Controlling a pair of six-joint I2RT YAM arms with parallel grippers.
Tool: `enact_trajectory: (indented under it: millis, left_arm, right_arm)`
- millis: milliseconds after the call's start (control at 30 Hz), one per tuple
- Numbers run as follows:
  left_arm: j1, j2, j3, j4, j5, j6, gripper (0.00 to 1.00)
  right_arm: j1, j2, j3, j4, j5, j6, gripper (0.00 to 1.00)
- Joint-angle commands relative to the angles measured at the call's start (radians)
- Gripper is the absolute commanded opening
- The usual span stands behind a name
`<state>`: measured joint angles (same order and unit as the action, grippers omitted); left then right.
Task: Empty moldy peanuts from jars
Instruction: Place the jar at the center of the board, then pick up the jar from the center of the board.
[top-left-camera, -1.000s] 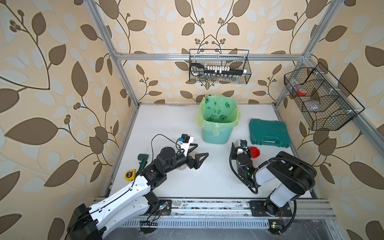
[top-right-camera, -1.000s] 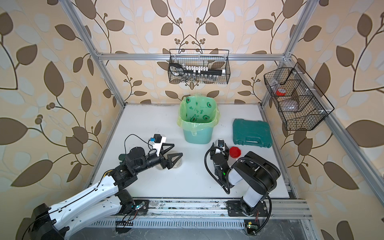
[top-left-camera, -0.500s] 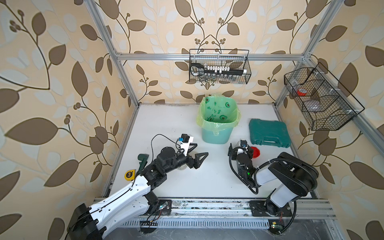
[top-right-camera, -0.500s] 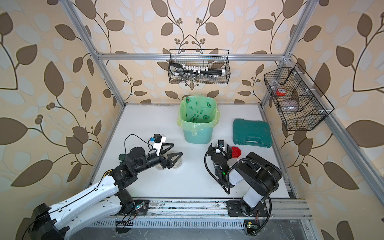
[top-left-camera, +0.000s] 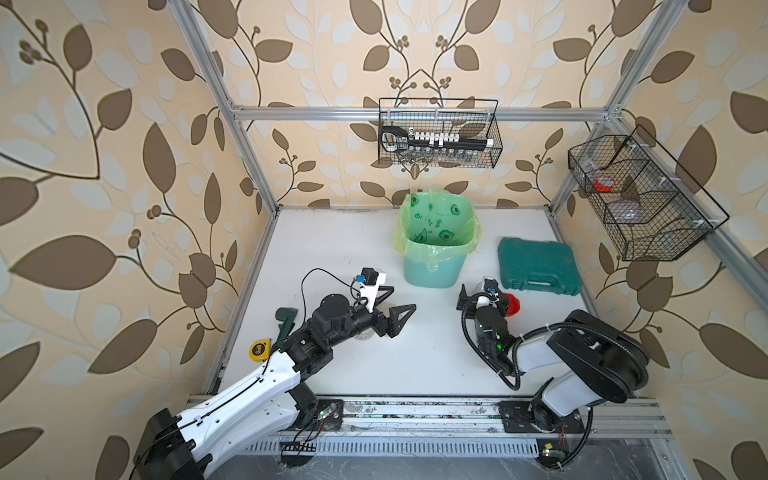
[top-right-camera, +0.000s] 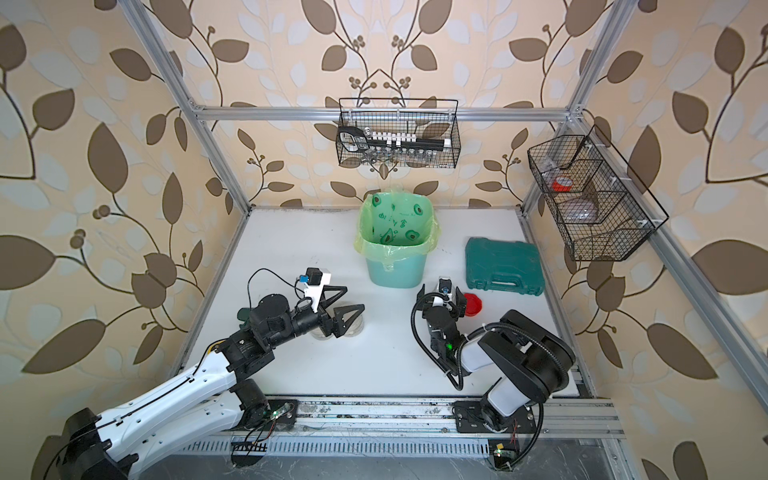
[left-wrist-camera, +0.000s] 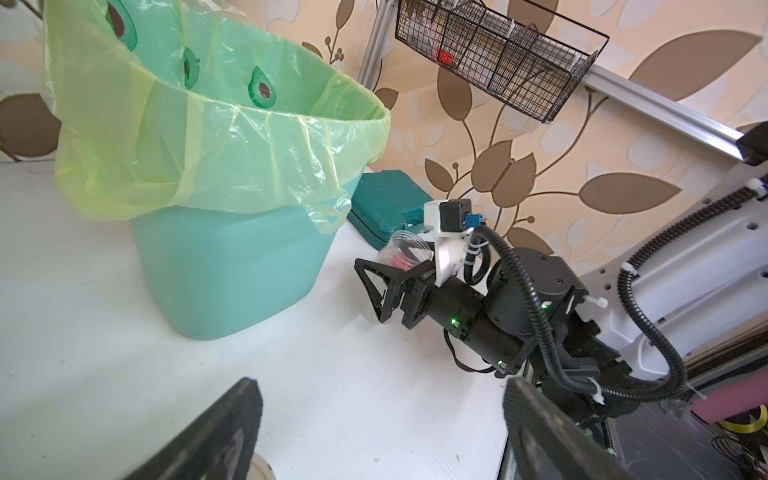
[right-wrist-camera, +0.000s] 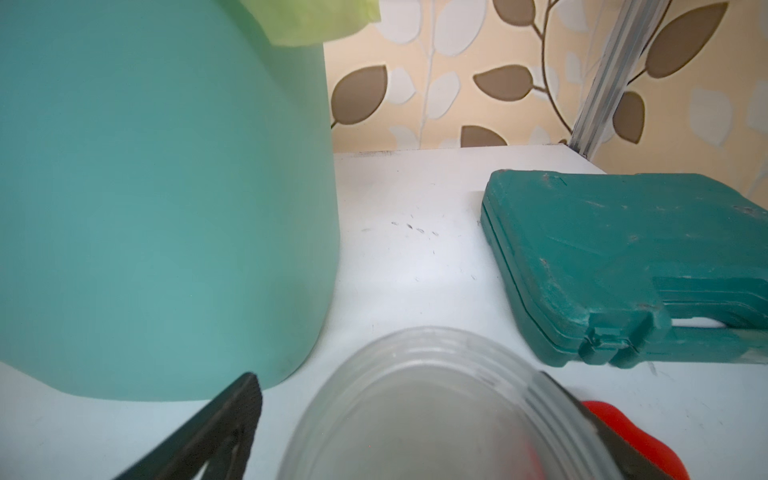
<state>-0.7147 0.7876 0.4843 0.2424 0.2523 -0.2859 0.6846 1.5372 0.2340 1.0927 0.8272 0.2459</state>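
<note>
The right pincer (right-wrist-camera: 397, 386) stands with its jaws spread wide around the tall clear jar (right-wrist-camera: 415, 419). The left jaw is clear of the glass and the right one lies close against it, so nothing is gripped. The jar sits upright on the white table (top-left-camera: 332, 249), its threaded mouth uncovered, and it looks empty. Its red screw lid (top-left-camera: 514, 305) lies flat just to the right. The mint-green bin (top-left-camera: 434, 270) is just beyond on the far left, and a teal tool case (top-left-camera: 536, 266) lies on the far right.

The left pincer (top-left-camera: 404, 297) is also spread and holds nothing. It hovers over a squat clear jar (top-right-camera: 355, 329) at mid-left of the table. A sliver of beige lid (left-wrist-camera: 259, 469) shows below it in the left wrist view. I cannot make out any moldy peanuts, either in the bin's bag or through the squat glass.

To my judgement the tall jar is done and is being let go. Next, the right arm needs to draw back without tipping the jar. The left pincer then needs to settle on the squat jar so that its lid can come off.

The bin bag (top-left-camera: 436, 216) carries avocado prints and small green marks too faint to read. A yellow tape measure (top-left-camera: 258, 350) at the near left shows what looks like a 3.
</note>
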Motion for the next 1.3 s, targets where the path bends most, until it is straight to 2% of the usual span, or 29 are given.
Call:
enact_trajectory:
  millis: [0,267,567,667,733,800,1000,1100,1267]
  left_arm:
    - [-0.008,-0.016,-0.003,0.016,-0.011,0.028,0.92]
    - [-0.008,-0.017,-0.003,0.016,-0.011,0.029,0.92]
    - [-0.008,-0.054,0.010,-0.051,-0.067,0.033,0.92]
    - [-0.007,-0.070,0.026,-0.115,-0.132,0.023,0.92]
    - [-0.007,-0.084,0.029,-0.143,-0.179,0.017,0.92]
    - [-0.006,-0.098,0.020,-0.160,-0.238,0.009,0.92]
    - [0.008,-0.175,-0.031,-0.206,-0.447,-0.028,0.98]
    - [0.024,-0.247,-0.076,-0.219,-0.540,-0.041,0.99]
    - [0.085,-0.350,-0.143,-0.224,-0.588,-0.089,0.99]
  right_arm:
    - [0.004,-0.081,-0.025,-0.092,0.012,0.060,1.00]
    - [0.004,-0.347,-0.064,-0.347,-0.068,0.181,0.99]
    - [0.004,-0.815,-0.040,-0.845,-0.099,0.385,0.99]
    - [0.004,-0.927,-0.008,-0.966,-0.145,0.383,1.00]
    - [0.003,-0.960,0.034,-1.013,-0.202,0.323,1.00]
    - [0.004,-0.953,0.095,-1.064,-0.276,0.273,0.99]
    - [0.003,-0.769,0.301,-1.212,-0.593,0.187,0.99]
    - [0.063,-0.684,0.341,-1.197,-0.745,0.159,0.99]
    - [0.297,-0.491,0.438,-1.191,-0.687,0.116,0.98]
